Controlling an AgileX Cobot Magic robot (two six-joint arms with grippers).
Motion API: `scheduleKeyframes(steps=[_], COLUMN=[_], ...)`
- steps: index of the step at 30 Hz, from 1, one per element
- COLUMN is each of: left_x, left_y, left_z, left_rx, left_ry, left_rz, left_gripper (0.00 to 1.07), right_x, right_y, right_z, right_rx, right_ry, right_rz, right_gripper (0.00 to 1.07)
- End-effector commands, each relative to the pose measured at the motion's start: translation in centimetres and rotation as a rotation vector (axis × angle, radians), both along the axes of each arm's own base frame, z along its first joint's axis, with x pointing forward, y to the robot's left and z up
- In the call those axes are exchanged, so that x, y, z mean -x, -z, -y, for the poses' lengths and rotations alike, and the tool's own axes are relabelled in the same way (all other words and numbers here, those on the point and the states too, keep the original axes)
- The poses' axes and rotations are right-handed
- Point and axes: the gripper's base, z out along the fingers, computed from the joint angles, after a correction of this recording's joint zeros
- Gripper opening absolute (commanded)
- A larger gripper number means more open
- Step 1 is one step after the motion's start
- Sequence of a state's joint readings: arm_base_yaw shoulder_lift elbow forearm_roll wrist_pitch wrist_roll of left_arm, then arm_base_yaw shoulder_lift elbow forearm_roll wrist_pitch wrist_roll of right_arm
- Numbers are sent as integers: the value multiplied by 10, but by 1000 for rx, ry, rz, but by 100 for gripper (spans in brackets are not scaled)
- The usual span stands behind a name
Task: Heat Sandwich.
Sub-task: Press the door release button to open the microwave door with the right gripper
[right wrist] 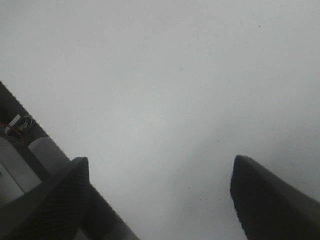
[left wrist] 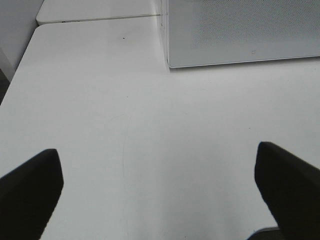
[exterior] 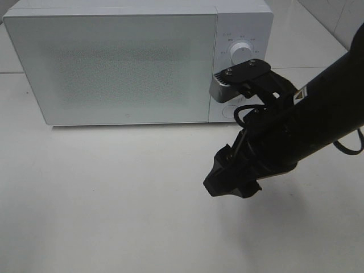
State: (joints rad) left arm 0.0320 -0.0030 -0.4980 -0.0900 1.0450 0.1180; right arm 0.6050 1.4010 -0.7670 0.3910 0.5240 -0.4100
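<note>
Looking for the sandwich, we find it in none of the three views, and whether it sits behind the shut, frosted door of the microwave (exterior: pixel 114 62) we cannot tell. We would expect a sandwich to be light, soft and easily crushed, with filling that could slide out between the slices. So our judgement is to take it across the firmer crust edges with a gentle squeeze, kept level, rather than pinching the middle of the bread. Outward from that, the right gripper (right wrist: pixel 160 165) hangs over the bare white table (exterior: pixel 114 216) in front of the microwave's control panel, its jaws spread wide with nothing between them. The left gripper (left wrist: pixel 157 150) also stands wide apart and empty, over bare table with the microwave's corner ahead of it. Counting: no sandwich in sight, one microwave, one dial (exterior: pixel 243 50) plainly seen with a second round control below it partly hidden by the arm, two grippers, and only the right arm in the high view.
</note>
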Motion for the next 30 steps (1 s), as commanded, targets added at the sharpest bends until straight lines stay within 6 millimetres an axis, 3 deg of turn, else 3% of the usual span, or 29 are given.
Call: scheduleKeyframes(steps=[1,3,10,20,30], left_x=[4,4,4,4,4], left_y=[0,0,0,0,0], left_z=[0,0,0,0,0], left_rx=[9,9,9,9,9], left_ry=[-4,-4,-4,-4,-4], left_rz=[33,33,33,33,33], left_gripper=[99,99,99,99,99], right_x=[11,21,44,98,149], right_y=[-16,-29,-48,-87,-84], right_z=[6,12,24,62,112], right_rx=[4,-10,-12,-72,-132], right_ry=[-43,-59,-106,-65,111], right_rz=[6,9,-21,43,231], right_gripper=[75,75,75,75,75])
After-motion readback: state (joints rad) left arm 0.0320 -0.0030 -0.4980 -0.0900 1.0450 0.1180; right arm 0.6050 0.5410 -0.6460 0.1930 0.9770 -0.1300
